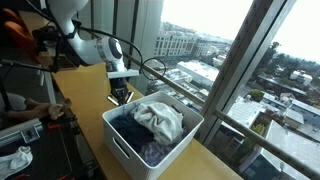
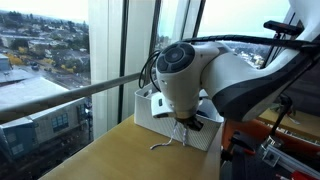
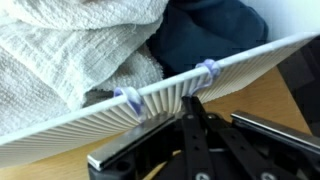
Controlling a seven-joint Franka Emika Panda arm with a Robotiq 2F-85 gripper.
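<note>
Exterior view: claw (image 1: 120, 96) hangs low at the end wall of the basket (image 1: 115, 140), which sits along the desk's (image 1: 88, 85) window edge.
Exterior view: claw (image 2: 183, 128) tips close above the desk, beside the basket (image 2: 148, 108).
Wrist view: claw (image 3: 195, 108) fingers pressed together against the ribbed rim, with a thin cord pinched between them. The walls contain the pale cloth (image 3: 70, 50) and dark garment (image 3: 215, 30).

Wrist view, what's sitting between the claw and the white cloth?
In the wrist view, the ribbed white bin wall runs straight across between them. The claw is outside it, close to the rim, and the white cloth lies inside.
</note>
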